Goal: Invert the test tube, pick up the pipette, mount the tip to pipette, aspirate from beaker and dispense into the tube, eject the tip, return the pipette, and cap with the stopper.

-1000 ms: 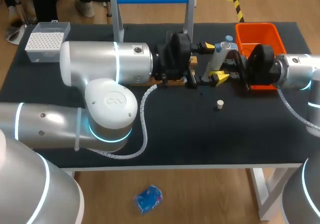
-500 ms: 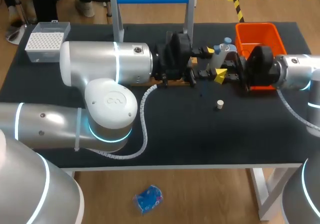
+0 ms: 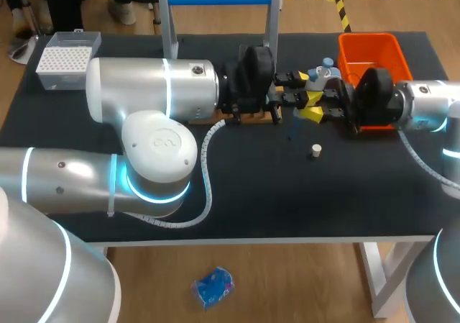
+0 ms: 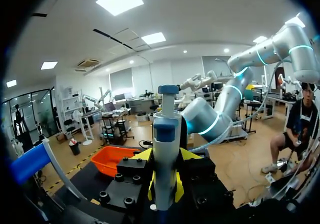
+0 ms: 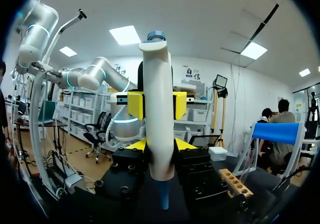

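On the black bench (image 3: 273, 193), the left arm (image 3: 151, 96) and right arm (image 3: 424, 103) meet head-on beside the orange bin (image 3: 366, 49). The pipette (image 3: 314, 82) stands upright between them, held off the bench. The right pincer (image 5: 159, 146) is clenched on its body, and the left pincer (image 4: 165, 186) clasps it from the opposite side. A white stopper (image 3: 315, 149) lies on the bench nearby, apart from the pincers.

Legible text: the Chinese characters "自信" on the back wall.
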